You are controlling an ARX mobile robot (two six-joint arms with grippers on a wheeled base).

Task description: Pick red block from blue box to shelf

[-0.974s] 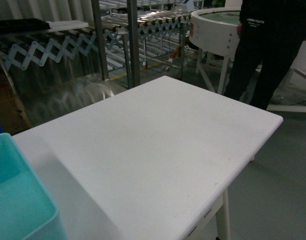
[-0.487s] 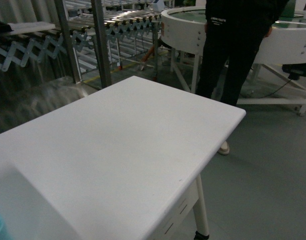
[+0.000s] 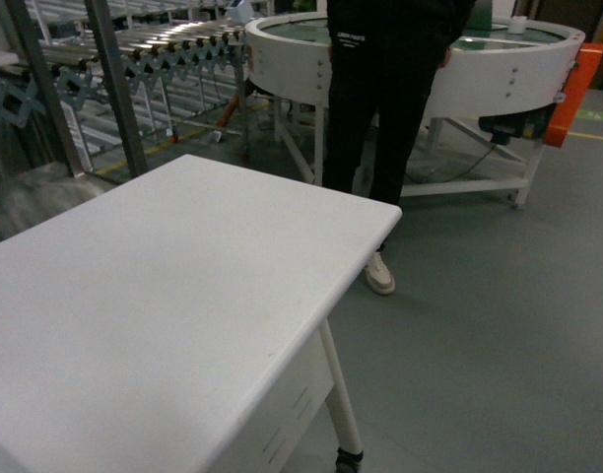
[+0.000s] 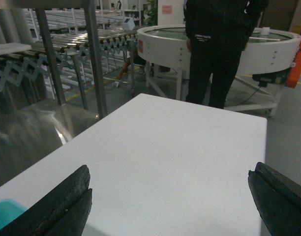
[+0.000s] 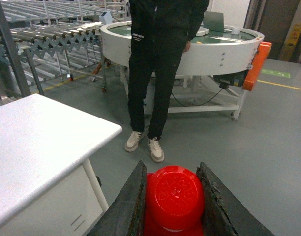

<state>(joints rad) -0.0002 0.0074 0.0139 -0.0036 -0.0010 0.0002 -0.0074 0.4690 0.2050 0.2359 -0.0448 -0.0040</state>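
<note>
Right hand (image 5: 172, 206): clenched on the red block (image 5: 174, 196); the two dark fingers (image 5: 131, 206) press its left and right sides; the round stud faces the wrist camera; it hangs over the grey floor (image 5: 268, 147), off the edge of the counter (image 5: 37, 142)
Left hand (image 4: 170, 206): released; fingers wide apart above the white counter top; nothing between them
Blue box: only a turquoise corner (image 4: 3, 214) shows at the lower left of the left wrist view, on the counter
Roller conveyor: steel uprights and roller rails beyond the counter's far left corner
Person (image 5: 158, 64): dark clothes, pale shoes; standing between the counter and a round white conveyor (image 5: 214, 49); head out of view
</note>
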